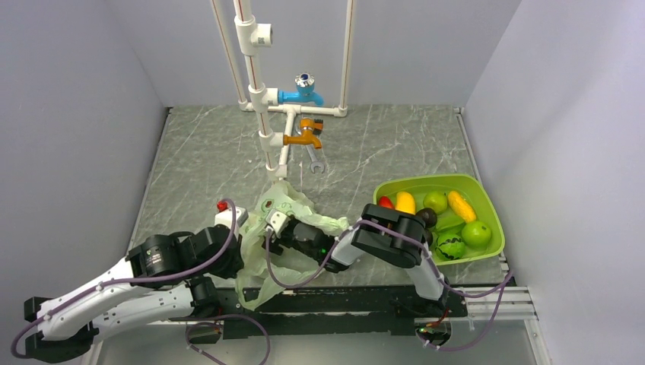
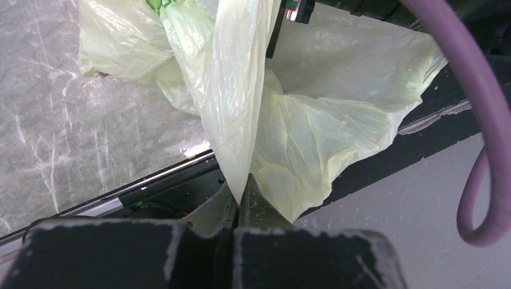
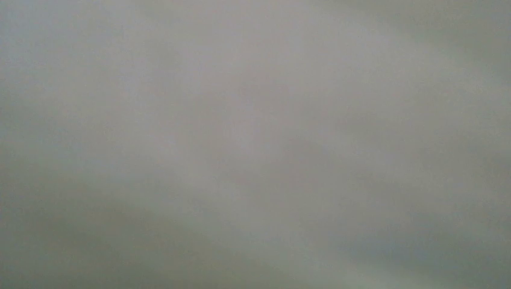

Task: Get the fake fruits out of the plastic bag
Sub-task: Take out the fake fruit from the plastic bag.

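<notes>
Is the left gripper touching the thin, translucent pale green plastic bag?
Touching. The left wrist view shows the left gripper shut on a fold of the thin pale green plastic bag, with the film pinched between its fingers.

Tabletop (image 1: 198, 152) lies open far left; pipe rack (image 1: 259, 97) blocks far centre; tray (image 1: 430, 181) crowds right; plastic bag (image 1: 289, 201) fills near centre.

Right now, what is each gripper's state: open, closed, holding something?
Left gripper: closed on the plastic bag.
Right gripper: hidden by the bag, cannot tell.
</notes>
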